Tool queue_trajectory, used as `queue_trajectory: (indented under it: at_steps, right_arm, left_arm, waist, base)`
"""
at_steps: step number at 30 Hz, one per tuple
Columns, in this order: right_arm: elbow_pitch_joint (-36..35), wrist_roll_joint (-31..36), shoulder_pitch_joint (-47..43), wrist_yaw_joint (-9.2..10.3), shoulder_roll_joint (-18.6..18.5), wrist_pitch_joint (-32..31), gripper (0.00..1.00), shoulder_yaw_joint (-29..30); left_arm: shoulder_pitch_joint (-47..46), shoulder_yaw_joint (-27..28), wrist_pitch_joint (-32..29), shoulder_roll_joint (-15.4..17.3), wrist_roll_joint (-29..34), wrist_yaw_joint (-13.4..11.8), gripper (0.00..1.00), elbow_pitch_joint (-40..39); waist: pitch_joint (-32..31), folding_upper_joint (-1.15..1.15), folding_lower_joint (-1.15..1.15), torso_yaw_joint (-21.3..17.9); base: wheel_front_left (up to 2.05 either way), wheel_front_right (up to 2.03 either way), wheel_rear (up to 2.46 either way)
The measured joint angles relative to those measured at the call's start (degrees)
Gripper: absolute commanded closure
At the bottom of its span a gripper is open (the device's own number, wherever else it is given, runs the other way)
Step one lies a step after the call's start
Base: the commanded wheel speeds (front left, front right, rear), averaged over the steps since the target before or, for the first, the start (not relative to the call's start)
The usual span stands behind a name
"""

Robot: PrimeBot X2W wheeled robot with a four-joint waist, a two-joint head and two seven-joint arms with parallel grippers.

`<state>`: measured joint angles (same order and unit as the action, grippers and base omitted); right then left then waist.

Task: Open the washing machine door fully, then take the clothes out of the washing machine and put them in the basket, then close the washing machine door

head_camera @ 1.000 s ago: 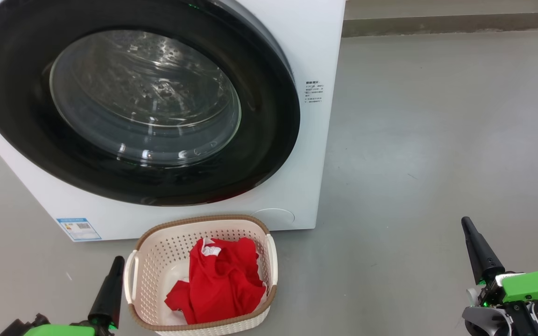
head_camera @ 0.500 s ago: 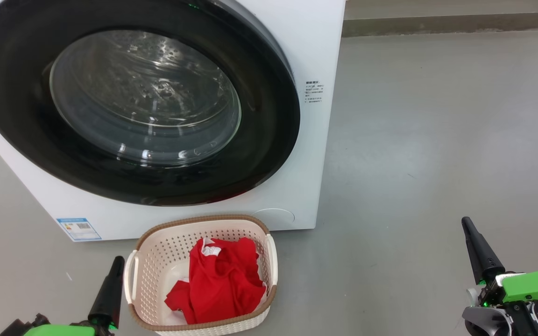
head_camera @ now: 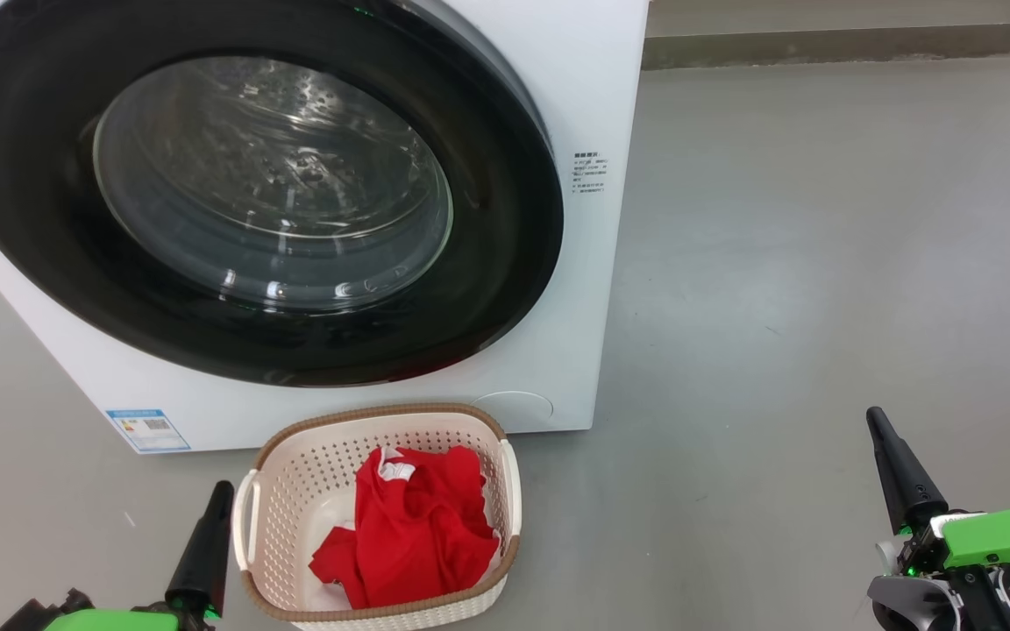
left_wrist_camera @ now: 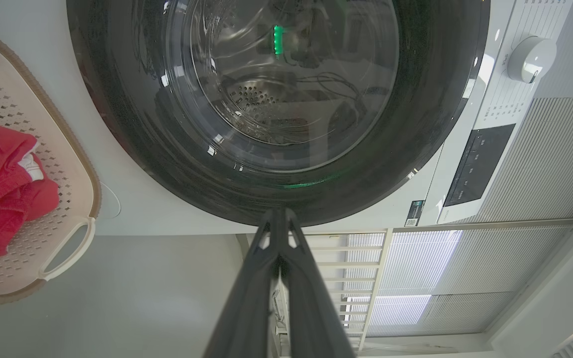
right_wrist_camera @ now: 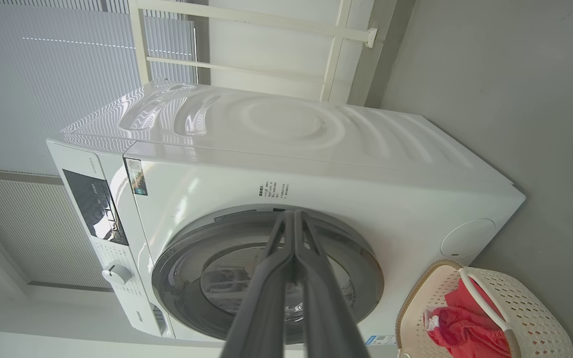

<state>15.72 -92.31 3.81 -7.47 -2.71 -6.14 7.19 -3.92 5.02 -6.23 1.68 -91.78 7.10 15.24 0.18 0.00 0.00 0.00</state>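
Washing machine door (head_camera: pixel 251 188) sits shut, flush against the white front of the washing machine (head_camera: pixel 597 96); steel drum visible through the glass, no red inside that I can make out. Basket (head_camera: pixel 295 513) is on the grey floor (head_camera: pixel 821 263), just near of the machine and below the door's lower right. Clothes (head_camera: pixel 417 526) are in the basket, red heap on its right half, white neck label up at the far edge. Left pincer (head_camera: pixel 221 492) is clenched, fingers together, grasping nothing, low down just beside the basket's left handle. Right pincer (head_camera: pixel 877 424) is also clenched and empty, over bare floor well right of basket and machine. Blue label sticker (head_camera: pixel 147 429) is at the machine's lower left corner.
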Motion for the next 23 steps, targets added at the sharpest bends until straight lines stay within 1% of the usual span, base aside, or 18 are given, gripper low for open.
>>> queue_trajectory:
  at_steps: [23]
  right_arm:
    - [0.00, 0.01, 0.00, 0.00, 0.03, 0.00, 1.00, 0.07]
  left_arm:
    - [0.00, 0.00, 0.00, 0.01, 0.00, -0.01, 1.00, 0.00]
  waist:
    - [0.00, 0.00, 0.00, 0.00]
  base:
    - [0.00, 0.00, 0.00]
